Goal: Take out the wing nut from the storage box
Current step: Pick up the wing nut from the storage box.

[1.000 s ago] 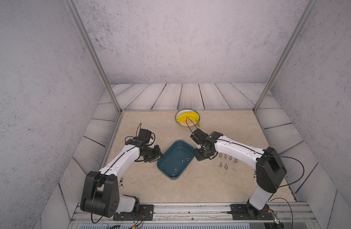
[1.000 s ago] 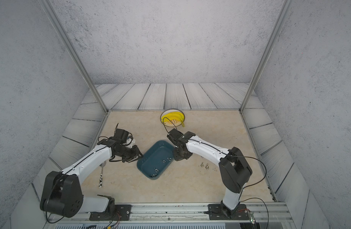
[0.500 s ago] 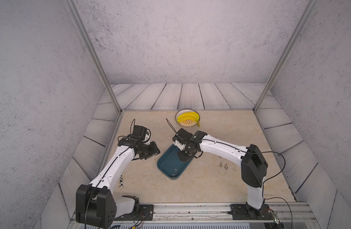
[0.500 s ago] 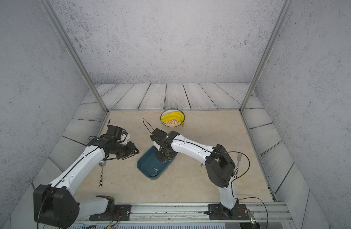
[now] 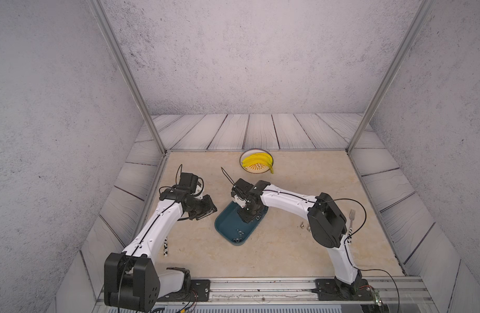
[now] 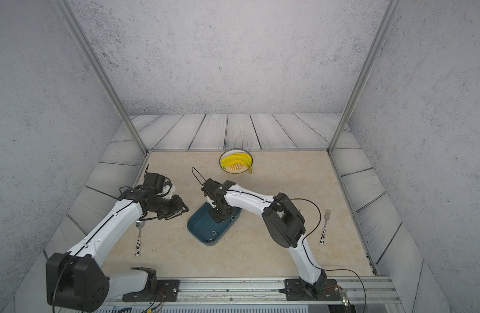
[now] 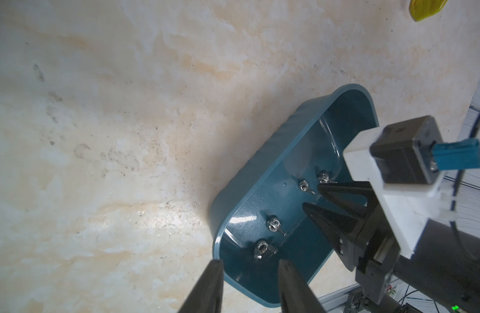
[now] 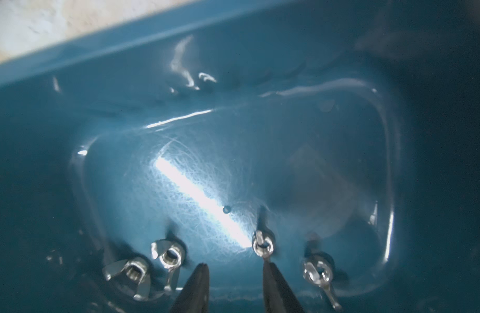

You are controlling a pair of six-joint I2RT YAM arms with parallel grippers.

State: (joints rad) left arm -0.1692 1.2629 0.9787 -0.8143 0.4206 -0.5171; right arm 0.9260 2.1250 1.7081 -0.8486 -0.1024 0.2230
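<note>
- The right gripper (image 8: 234, 271) hung low inside the storage box (image 8: 233, 54), pointing down at its floor. Its two fingers stood apart, and nothing was between them.
- Four little metal nuts lay on the box floor. The closest wing nut (image 8: 263, 245) sat just past the tip of one finger (image 8: 276, 292). It was a bit to the side of the gap, not in it.
- The other wing nuts (image 8: 169, 254) lay farther out, two beyond one finger and one beyond the other.
- The left gripper (image 7: 249, 264) hovered near one end of the box. Its fingers were apart too, and it held nothing.
- To pick well, I think the right gripper needed to slide a little sideways, so the closest nut sat right in the middle of the gap.
- Then it needed to go down until the tips were almost on the floor, because the nut was small and lay low.
- The floor looked shiny and smooth, so the nut could skid away. A slow, gentle squeeze seemed best.
- Pinching the fat middle would be safer than pinching a thin wing, which might pop out.
- The fingers needed to stay clear of the neighbours, so that only one nut came up.
- After that, a straight lift over the low rim would bring it out.
</note>
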